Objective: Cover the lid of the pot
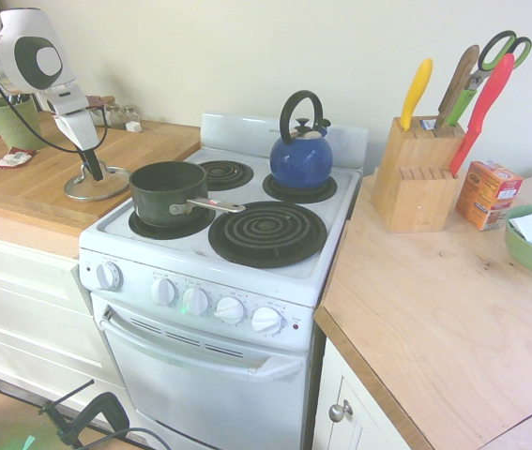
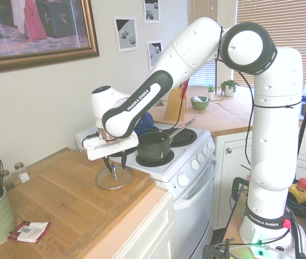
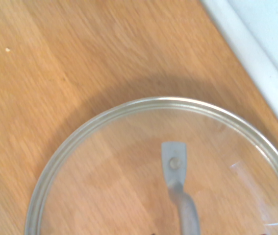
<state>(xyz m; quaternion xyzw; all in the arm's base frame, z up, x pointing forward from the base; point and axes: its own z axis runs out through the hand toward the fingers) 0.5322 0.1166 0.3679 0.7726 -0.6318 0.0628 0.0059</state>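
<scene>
Glass, round and clear with a silver rim, the lid lies flat on the wooden counter beside the dark saucepan: stiff, slick, breakable, best taken by its metal handle; gripper straddles it, fingers' closure hard to tell.

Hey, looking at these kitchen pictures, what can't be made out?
- Grip on the round clear glass lid: both exterior views are too small; the gripper hides the handle.
- Lid's near half: cut off by the wrist view's edge.
- Inside the small dark saucepan: shadowed in both exterior views.
</scene>
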